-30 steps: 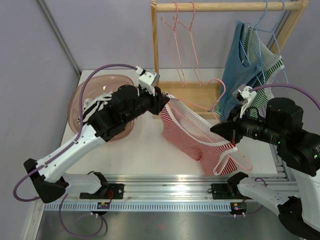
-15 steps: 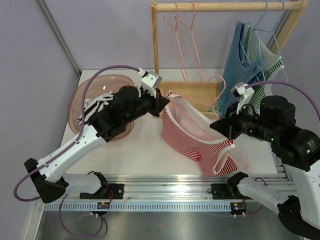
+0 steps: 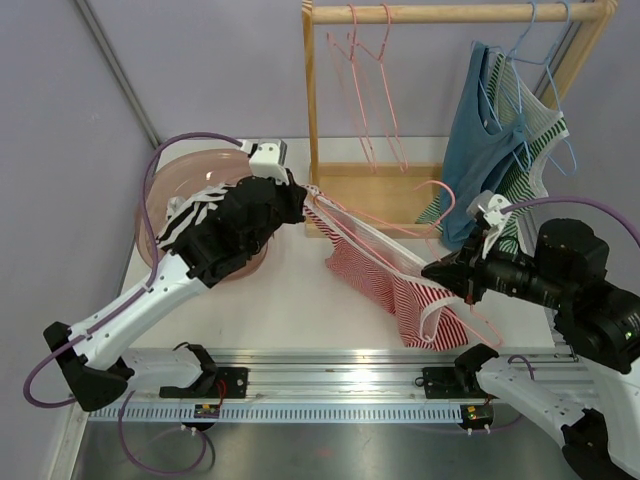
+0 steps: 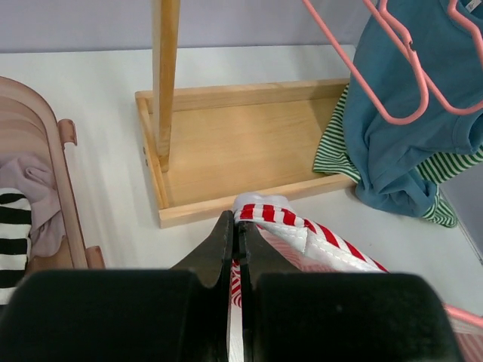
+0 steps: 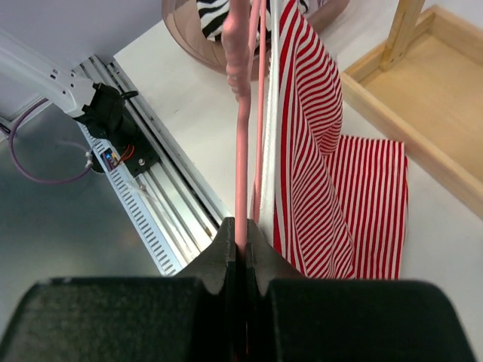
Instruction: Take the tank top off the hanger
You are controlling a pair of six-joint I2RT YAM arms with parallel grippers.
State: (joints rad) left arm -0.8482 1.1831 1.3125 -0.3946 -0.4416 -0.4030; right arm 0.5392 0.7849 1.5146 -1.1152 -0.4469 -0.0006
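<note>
- Our left tool (image 4: 235, 228) is clamped shut on the tank top (image 3: 372, 276) strap, and the right tool (image 5: 240, 231) is pinching the pink hanger (image 5: 241, 136).
- The top's stretched between them, above the counter (image 3: 285, 310).
- Next, we reckon: drag the strap off the hanger's end.

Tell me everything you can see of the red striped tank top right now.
The red-and-white striped tank top looks like soft knit with white ribbed edging. It is stretched between the two arms above the white table, its lower part drooping onto or near the surface. The left gripper is shut on a white-edged strap. The pink hanger runs through it, pinched by the right gripper. It is not yet off.
</note>
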